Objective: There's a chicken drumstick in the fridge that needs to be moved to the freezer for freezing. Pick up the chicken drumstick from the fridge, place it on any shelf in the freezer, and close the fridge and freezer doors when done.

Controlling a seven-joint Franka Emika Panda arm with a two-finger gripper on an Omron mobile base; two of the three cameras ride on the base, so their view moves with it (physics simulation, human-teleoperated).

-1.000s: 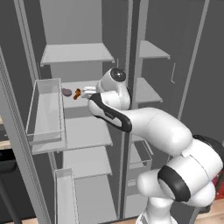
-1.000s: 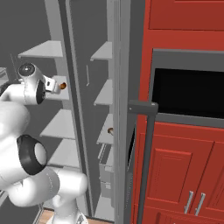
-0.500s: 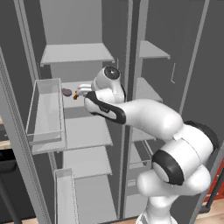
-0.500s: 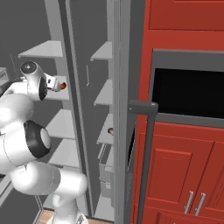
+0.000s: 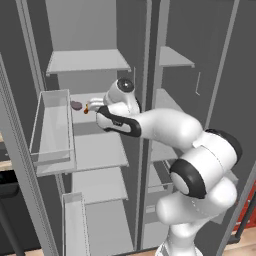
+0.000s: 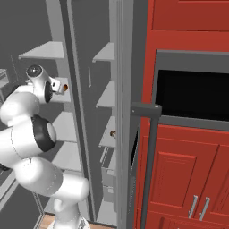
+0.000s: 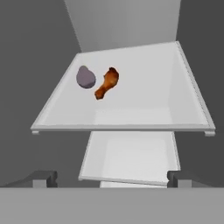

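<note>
Still in the reaching step: drumstick (image 7: pixel 106 83) not yet picked up. Lay on the fridge shelf (image 7: pixel 144 109), toward the back left part, thick end pointing to the back wall and thin end toward the front edge. Just beside it, nearer the left edge, sat a small purplish-grey lump (image 7: pixel 85 77), close but apparently not touching. From the left base camera, both seen as small shapes on the same shelf (image 5: pixel 80 112), beyond the arm's wrist.

Tool (image 7: pixel 109 177) held in front of the shelf's front edge and somewhat above it, jaws spread as wide as they go, nothing between them. Only the two finger tips (image 7: pixel 43 178) visible at the bottom of the hand camera, well apart from the drumstick.

Judged next: push in over the shelf toward the back left, line the jaws across the drumstick's narrow part, come down and close. Care needed to keep clear of the lump beside it. Freezer placing and closing of both doors still to come.
</note>
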